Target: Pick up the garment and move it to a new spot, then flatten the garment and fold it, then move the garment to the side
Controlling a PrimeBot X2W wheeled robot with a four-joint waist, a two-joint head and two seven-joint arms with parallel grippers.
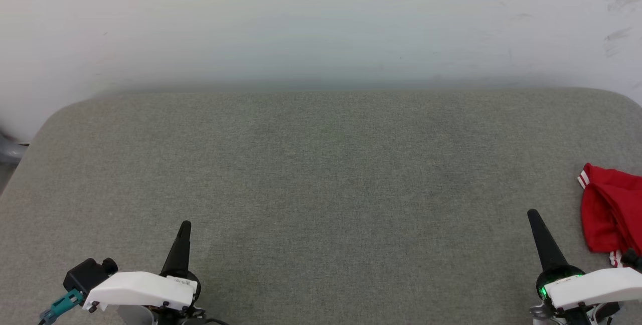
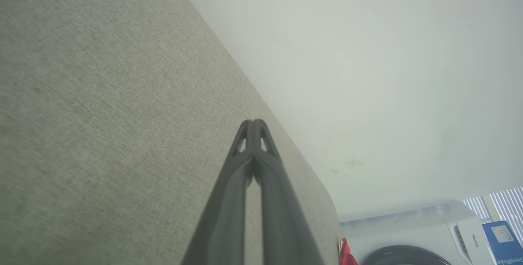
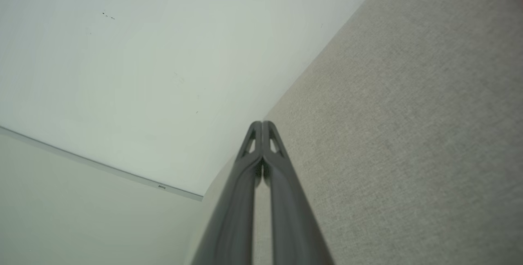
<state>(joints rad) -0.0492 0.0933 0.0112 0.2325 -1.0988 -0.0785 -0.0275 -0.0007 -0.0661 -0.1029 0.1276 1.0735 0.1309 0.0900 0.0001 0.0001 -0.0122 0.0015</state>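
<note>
A bunched red garment [image 1: 609, 212] lies at the right edge of the grey table [image 1: 321, 179]. At its near edge, the left gripper [image 1: 185, 225] and right gripper [image 1: 532, 213] are clamped tight, both empty.

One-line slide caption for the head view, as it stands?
Both shut, the left gripper and right gripper point across a grey table; a bunched red shirt lies at its right edge.

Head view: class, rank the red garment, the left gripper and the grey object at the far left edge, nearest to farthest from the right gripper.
1. The garment, just right of the right gripper, at the right edge of the table.
2. The left gripper, across the table at lower left.
3. The grey object, past the table's left corner.
</note>
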